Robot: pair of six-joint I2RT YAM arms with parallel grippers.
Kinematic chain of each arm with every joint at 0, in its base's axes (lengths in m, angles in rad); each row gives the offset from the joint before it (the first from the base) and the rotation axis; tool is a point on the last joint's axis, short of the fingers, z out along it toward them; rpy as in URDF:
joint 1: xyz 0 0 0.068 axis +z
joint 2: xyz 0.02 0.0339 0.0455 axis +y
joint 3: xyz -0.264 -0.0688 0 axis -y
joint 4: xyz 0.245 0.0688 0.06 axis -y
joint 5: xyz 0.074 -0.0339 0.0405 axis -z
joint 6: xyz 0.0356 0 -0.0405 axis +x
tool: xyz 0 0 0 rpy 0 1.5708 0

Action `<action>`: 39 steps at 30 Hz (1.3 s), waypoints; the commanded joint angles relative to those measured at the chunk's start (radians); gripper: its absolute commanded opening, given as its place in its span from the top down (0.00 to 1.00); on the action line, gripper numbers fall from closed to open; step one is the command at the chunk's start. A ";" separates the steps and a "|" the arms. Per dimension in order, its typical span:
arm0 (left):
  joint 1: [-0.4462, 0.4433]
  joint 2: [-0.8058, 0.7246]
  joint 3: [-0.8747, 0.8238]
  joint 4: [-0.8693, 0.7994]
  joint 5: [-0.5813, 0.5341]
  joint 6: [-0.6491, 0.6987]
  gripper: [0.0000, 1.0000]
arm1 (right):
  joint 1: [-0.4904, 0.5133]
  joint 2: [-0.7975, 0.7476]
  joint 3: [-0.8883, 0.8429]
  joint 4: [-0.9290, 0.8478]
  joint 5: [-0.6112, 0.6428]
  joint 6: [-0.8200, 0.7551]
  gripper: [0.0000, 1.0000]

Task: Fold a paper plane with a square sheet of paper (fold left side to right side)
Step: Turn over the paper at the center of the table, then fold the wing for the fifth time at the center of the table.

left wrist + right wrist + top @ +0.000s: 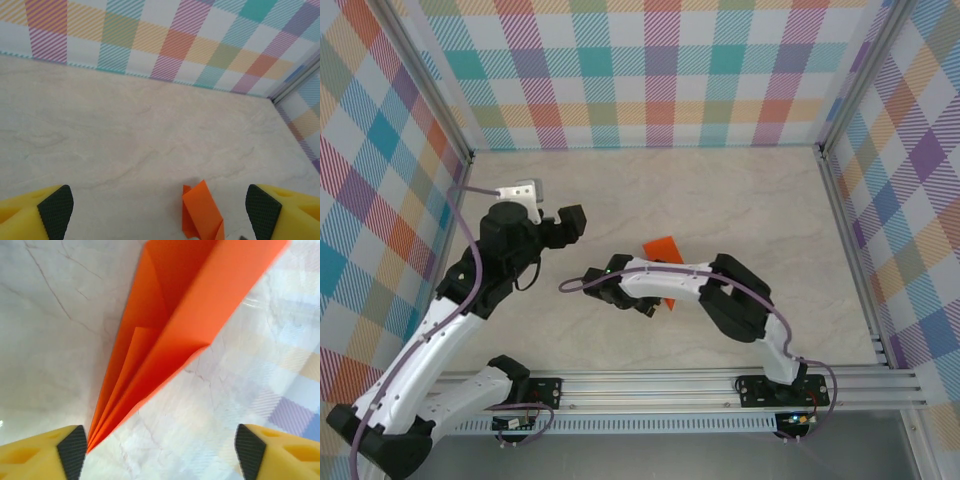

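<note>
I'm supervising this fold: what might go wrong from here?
The paper plane's narrow tip sits right at one of the right arm's open fingers; backing off carelessly might snag and drag it. Its layers fan apart near that tip, so the creases may spring open unless pressed.

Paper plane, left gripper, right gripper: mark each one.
paper plane (190,305), right wrist view, on its broad orange flap.
left gripper (159,212), left wrist view, midway between its open fingertips.
right gripper (161,452), right wrist view, midway between its open fingertips.
</note>
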 commanded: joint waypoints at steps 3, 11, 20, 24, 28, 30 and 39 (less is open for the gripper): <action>0.015 0.128 0.032 -0.029 0.056 -0.051 0.06 | -0.002 -0.296 -0.170 0.156 -0.107 0.004 0.00; 0.047 0.432 -0.028 0.169 0.435 -0.158 0.08 | -0.167 -0.736 -0.490 0.436 -0.374 0.037 0.00; 0.011 0.774 -0.020 0.430 0.674 -0.259 0.21 | -0.514 -1.256 -0.893 0.760 -0.817 0.158 0.00; -0.011 0.886 0.004 0.494 0.714 -0.291 0.25 | -0.581 -1.370 -0.951 0.757 -0.879 0.174 0.00; -0.026 0.972 0.044 0.521 0.748 -0.304 0.32 | -0.593 -1.396 -0.960 0.730 -0.870 0.167 0.00; -0.033 1.001 0.062 0.526 0.757 -0.304 0.39 | -0.593 -1.386 -0.957 0.709 -0.848 0.161 0.00; -0.035 1.036 0.068 0.544 0.764 -0.261 0.79 | -0.595 -1.271 -0.942 0.737 -0.818 0.101 0.00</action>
